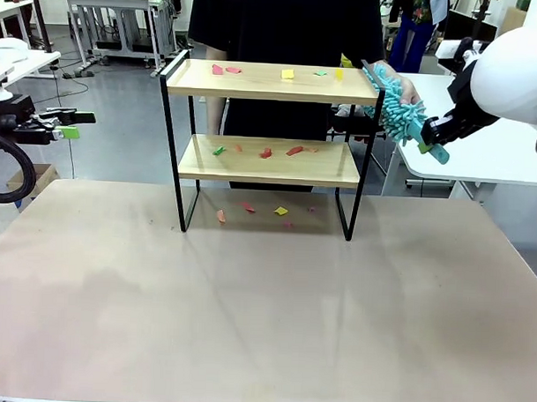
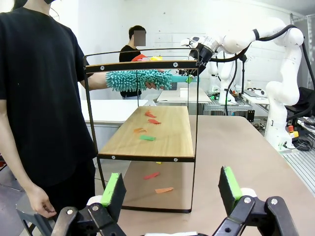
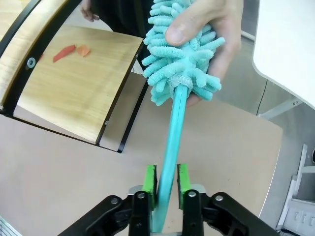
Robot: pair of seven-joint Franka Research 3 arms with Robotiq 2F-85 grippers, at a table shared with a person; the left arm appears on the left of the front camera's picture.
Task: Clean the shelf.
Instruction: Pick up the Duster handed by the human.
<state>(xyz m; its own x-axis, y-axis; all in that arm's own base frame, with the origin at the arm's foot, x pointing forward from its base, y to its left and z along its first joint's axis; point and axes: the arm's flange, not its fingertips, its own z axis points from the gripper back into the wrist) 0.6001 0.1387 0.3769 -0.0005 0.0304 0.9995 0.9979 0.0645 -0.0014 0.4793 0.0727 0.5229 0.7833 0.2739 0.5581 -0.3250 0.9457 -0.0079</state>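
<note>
The shelf [image 1: 261, 161] stands at the table's far edge, a two-board wooden rack in a black frame [image 2: 142, 140], with coloured paper scraps [image 1: 266, 152] on both boards and on the table under it. Beside its right end, a teal fluffy duster [image 1: 391, 104] is held by its head in a person's hand [image 3: 206, 24]. My right gripper [image 1: 427, 140] is closing on the duster's teal handle [image 3: 167, 167], pads on both sides. My left gripper [image 1: 73, 124] hovers off the table's left edge, open and holding nothing [image 2: 172, 189].
The person in black [image 1: 283, 25] stands behind the shelf. A white table [image 1: 491, 147] lies at the right beyond my right arm. The brown tabletop [image 1: 265, 307] stretches wide in front of the shelf.
</note>
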